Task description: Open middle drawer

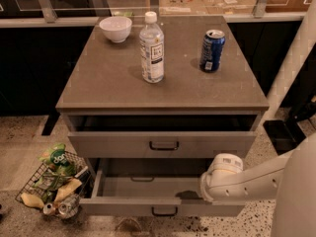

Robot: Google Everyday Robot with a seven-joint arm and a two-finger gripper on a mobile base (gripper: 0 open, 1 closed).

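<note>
The middle drawer [118, 207] is pulled well out toward me, below the top drawer, and shows its pale grey inside [148, 187]. Its small black loop handle [164, 211] sits at the centre of the shallow grey front. My white arm [247, 181] reaches in from the right. My gripper [190, 195] is at the drawer's front edge, right of the handle, mostly hidden behind the rounded white wrist [222, 174]. The lowest drawer is hidden under the middle one.
The top drawer [98, 144] stands slightly out. On the cabinet top [108, 78] are a white bowl [115, 28], a clear water bottle [152, 48] and a blue can [212, 51]. A wire basket of snack bags and cans [54, 184] sits on the floor at left.
</note>
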